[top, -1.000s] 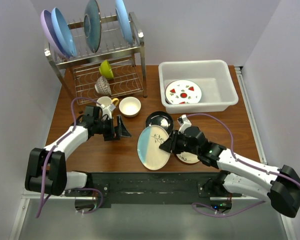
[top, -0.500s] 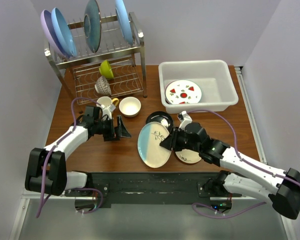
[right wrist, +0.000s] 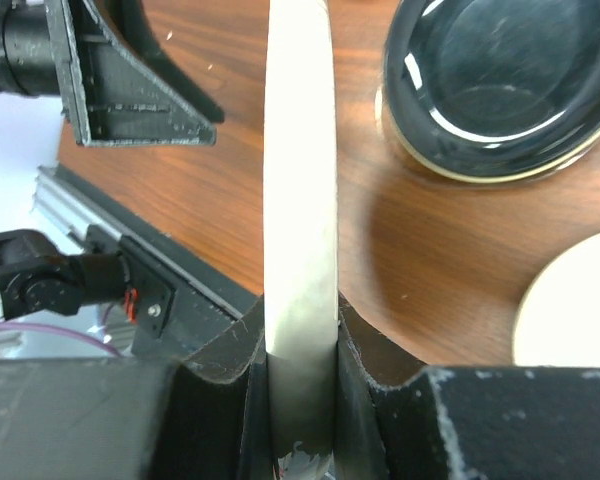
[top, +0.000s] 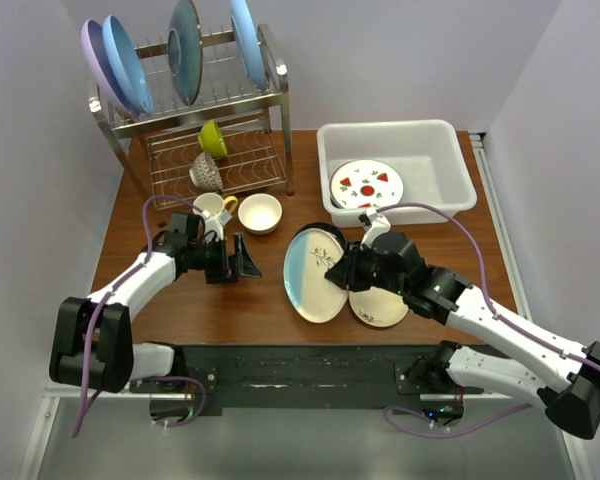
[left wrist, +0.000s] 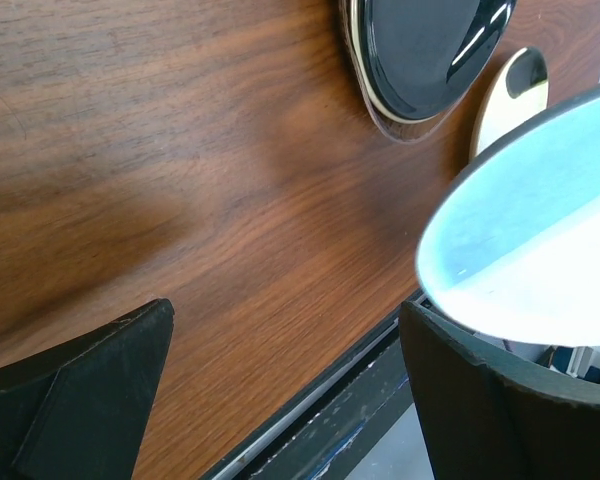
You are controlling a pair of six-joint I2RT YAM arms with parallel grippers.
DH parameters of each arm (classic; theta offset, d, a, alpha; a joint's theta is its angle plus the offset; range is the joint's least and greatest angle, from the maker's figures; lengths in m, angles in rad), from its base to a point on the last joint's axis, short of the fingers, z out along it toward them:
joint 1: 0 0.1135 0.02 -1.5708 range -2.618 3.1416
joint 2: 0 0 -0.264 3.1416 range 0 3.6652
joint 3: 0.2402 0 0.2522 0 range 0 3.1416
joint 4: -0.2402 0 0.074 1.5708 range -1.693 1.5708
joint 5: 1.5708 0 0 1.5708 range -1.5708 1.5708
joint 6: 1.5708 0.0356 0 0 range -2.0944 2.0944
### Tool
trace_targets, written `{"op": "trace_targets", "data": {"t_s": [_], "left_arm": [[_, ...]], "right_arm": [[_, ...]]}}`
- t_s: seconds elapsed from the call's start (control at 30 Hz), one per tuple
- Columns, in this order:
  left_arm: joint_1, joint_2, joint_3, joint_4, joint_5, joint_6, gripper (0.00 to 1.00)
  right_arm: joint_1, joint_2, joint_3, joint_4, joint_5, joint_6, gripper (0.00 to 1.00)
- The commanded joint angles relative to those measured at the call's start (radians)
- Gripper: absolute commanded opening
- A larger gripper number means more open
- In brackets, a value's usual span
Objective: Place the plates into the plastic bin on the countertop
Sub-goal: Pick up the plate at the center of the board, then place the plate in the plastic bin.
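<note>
Over the table (top: 180,305), below-left of the plastic bin (top: 450,150) at upper right, the teal-and-cream plate (top: 313,278) was held tilted at frame centre. Its right rim was clamped by the right tool (top: 342,272). At centre-left, the left tool (top: 240,258) was seen spread apart.

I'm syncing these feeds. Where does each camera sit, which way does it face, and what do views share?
Top external: above and behind the bases, looking down on countertop, plastic bin, rack; both arms show.
Left wrist: low over wood, facing glossy black plate and teal-and-cream plate; left jaws, open, frame the bottom.
Right wrist: sights along that plate's edge, clamped in right jaws.
Shared by wrist views: both plates.
</note>
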Motion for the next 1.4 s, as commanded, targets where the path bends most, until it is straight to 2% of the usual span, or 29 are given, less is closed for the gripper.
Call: {"op": "trace_targets", "data": {"t_s": [0.0,0.2,0.37,0.73,1.37], "left_arm": [[-0.003,-0.028,0.029,0.002,0.001,0.033,1.00],[-0.003,-0.027,0.022,0.005,0.000,0.033,1.00],[-0.005,-0.024,0.014,0.005,0.004,0.033,1.00],[-0.003,-0.022,-0.001,0.013,0.009,0.033,1.00],[-0.003,-0.019,-0.015,0.025,0.021,0.036,1.00]], "right_arm": [[-0.018,-0.016,0.148,0.028,0.067,-0.056,0.00],[-0.098,0.022,0.229,-0.035,0.033,-0.093,0.00],[-0.261,0.037,0.249,-0.006,-0.123,-0.086,0.00],[-0.394,0.154,0.399,0.012,-0.255,-0.103,0.00],[-0.690,0.280,0.395,0.325,-0.541,0.165,0.00]]}}
